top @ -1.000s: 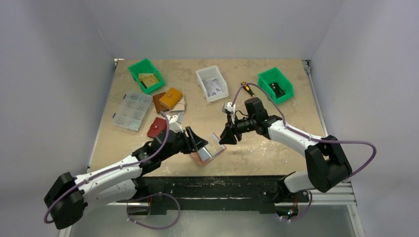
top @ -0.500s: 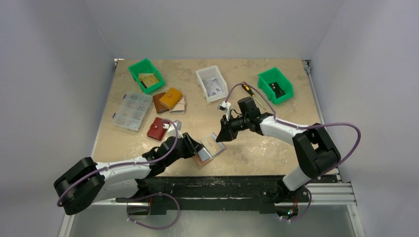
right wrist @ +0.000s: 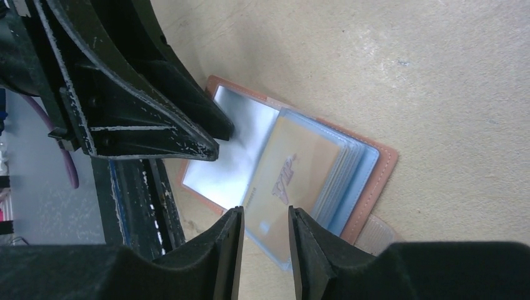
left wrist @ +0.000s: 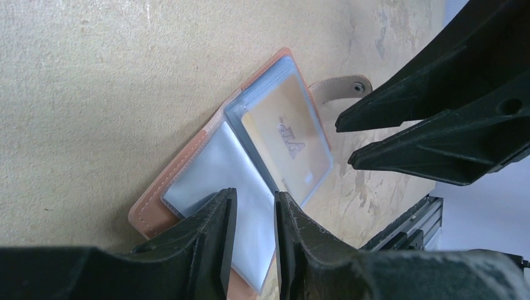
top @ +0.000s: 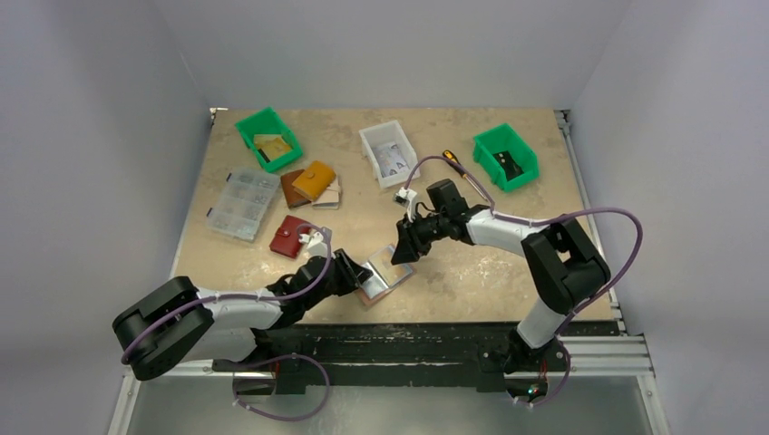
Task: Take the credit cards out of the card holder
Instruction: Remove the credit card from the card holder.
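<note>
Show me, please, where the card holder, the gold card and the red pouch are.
card holder [left wrist: 145,217], left wrist view, leather corner
gold card [left wrist: 284,134], left wrist view, its middle
red pouch [top: 288,236], top view, its middle

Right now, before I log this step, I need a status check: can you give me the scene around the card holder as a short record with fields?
card holder: lying open on the table, between both tools
gold card: inside a clear sleeve, not pulled out
other sleeve: looks empty
left tool: jaws slightly apart, over the other sleeve
right tool: jaws slightly apart, at the gold card's edge, gripping nothing
cards taken out: none visible beside the card holder
</note>
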